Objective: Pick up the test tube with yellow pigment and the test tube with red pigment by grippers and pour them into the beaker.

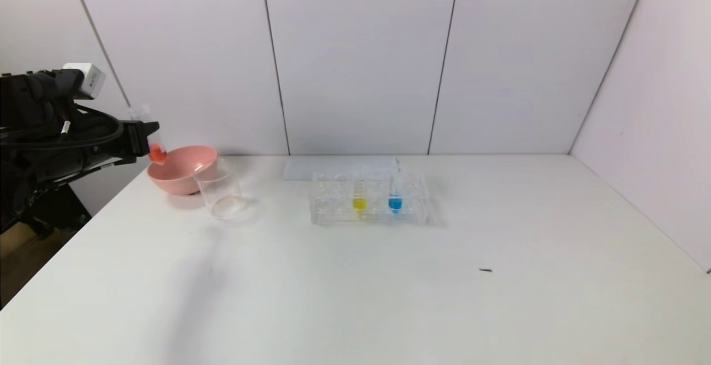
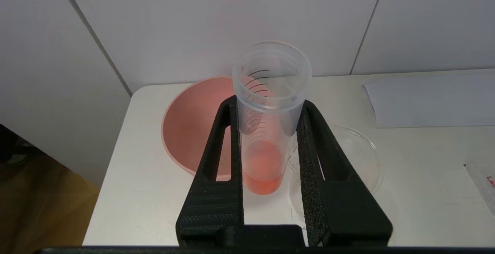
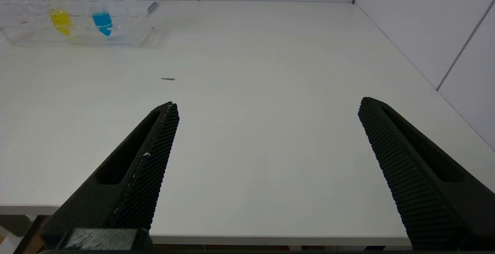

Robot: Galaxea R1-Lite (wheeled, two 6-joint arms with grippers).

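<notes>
The table is mostly bare; its left edge lies just beside the pink bowl. Upper left of the head view, the left gripper, clamped on the test tube with red pigment, hangs in front of that bowl, so tipping here would likely miss the beaker. The right gripper is spread wide, low right. The test tube with yellow pigment stands racked mid-frame.

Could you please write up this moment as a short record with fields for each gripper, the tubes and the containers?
left gripper: shut on the red tube, held upright above the table's left end, near the pink bowl
right gripper: open, empty, low over the table's near right edge
beaker: beside the bowl, no colour in it
rack: holds the yellow tube and the blue tube
</notes>
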